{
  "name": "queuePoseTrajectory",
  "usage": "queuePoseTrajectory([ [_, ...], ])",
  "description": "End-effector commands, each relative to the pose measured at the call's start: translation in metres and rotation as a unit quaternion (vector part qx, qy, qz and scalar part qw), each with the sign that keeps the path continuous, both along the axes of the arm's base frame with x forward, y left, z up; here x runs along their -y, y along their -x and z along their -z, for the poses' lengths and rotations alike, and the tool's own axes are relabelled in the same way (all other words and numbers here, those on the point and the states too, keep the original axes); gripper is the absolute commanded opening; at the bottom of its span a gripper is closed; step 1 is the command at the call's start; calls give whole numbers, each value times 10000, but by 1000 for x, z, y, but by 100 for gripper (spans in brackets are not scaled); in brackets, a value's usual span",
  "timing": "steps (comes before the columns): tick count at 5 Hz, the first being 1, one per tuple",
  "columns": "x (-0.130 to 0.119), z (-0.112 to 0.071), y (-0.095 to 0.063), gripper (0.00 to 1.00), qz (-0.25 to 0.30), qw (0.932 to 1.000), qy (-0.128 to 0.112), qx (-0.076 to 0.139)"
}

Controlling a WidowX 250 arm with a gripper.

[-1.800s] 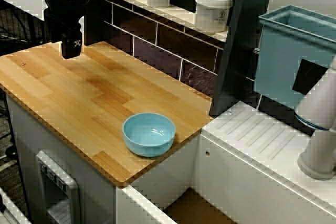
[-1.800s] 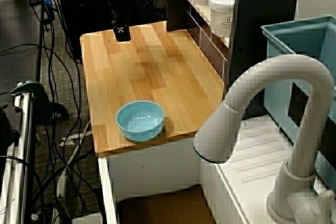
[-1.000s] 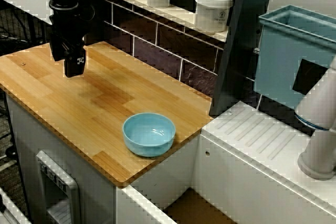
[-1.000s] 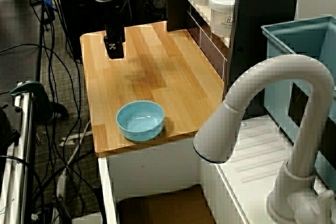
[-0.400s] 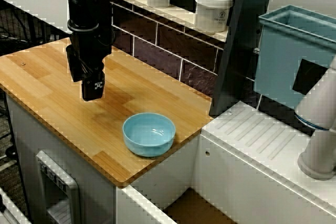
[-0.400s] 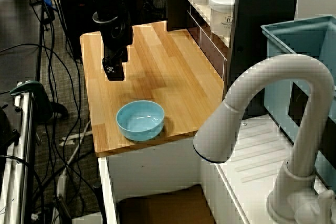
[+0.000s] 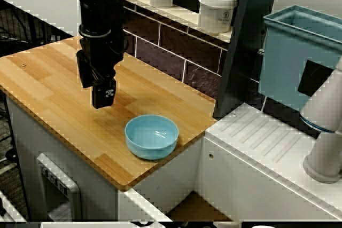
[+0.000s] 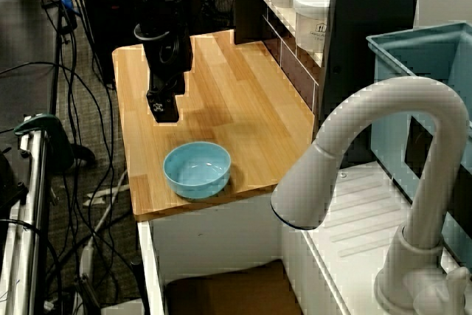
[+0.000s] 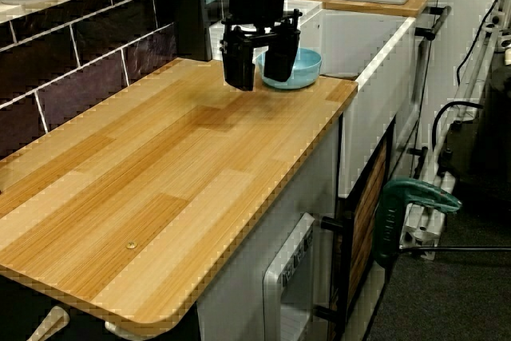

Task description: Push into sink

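Black gripper [image 9: 259,69] hangs over the wooden counter [image 7: 53,100] with its two fingers spread apart, empty, at ten o'clock from the blue bowl [image 7: 152,135]. That bowl sits near the counter's edge, and the sink [image 8: 228,289] lies just beyond it at five o'clock.

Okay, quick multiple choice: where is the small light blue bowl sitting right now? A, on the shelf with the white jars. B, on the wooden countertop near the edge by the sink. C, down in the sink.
B: the small light blue bowl rests on the wooden countertop near its sink-side edge, with the black pincer open just behind it.
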State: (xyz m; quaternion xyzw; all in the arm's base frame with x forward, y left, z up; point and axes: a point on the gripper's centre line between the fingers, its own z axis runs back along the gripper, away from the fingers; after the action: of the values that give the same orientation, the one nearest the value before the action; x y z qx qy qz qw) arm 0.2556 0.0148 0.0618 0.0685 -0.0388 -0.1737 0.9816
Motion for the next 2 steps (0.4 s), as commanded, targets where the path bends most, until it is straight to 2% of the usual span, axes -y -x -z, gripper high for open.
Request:
queuePoseTrajectory([
  [1,15,-5,0,100,282,9995,-57,104],
  [2,22,0,-5,100,231,9996,-155,58],
])
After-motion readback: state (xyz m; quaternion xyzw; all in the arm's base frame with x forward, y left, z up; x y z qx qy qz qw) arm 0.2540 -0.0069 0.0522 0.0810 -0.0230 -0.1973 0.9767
